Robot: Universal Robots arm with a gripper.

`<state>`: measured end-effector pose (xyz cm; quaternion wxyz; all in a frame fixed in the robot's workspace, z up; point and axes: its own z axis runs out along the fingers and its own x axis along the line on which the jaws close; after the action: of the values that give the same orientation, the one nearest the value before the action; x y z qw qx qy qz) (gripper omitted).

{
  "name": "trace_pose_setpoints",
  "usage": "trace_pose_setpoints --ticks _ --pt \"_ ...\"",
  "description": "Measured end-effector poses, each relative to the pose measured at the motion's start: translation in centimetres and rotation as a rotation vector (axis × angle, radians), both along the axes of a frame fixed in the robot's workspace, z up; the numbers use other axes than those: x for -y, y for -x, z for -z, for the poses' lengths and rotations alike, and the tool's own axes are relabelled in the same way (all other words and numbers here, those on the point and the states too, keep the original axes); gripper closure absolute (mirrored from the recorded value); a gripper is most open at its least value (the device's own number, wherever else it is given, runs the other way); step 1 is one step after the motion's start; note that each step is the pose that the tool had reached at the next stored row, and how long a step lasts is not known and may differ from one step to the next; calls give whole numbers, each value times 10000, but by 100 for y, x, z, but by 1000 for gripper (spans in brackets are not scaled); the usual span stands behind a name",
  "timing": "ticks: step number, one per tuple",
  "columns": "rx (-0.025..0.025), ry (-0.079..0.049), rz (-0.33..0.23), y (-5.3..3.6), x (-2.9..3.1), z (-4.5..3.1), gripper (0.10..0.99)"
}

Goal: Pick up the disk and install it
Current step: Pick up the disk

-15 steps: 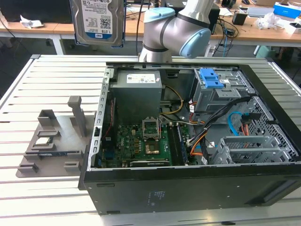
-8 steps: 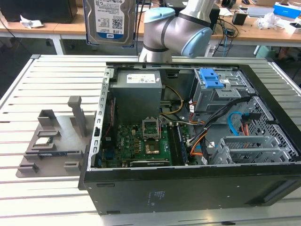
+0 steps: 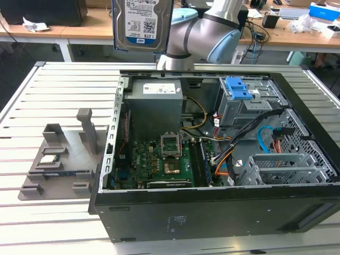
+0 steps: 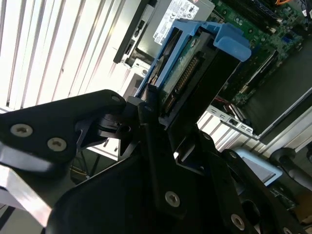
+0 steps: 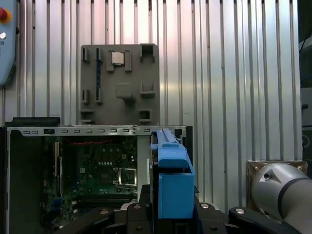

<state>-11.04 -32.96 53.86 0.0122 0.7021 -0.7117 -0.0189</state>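
Silver with a blue bracket, the disk [image 3: 142, 24] hangs upright in the air at about 11 o'clock from the open case [image 3: 212, 212], label facing the exterior view. The gripper [image 4: 158, 105] is clenched on one end of it, seen in the second wrist view. A grey tray [image 3: 58, 175] lies at the case's 9 o'clock.

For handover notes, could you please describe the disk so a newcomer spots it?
Find the open computer case; above it, the arm holds the disk upright. Unlike the blue latch inside, it is a silver slab with a barcode label.
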Motion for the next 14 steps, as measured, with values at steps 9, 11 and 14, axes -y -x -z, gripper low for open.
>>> trace_pose_setpoints --ticks 9,11,14 --pt "1 0 3 -314 0 0 722" --pt "0 0 0 -383 0 0 722" --pt "0 0 1 -512 0 0 722"
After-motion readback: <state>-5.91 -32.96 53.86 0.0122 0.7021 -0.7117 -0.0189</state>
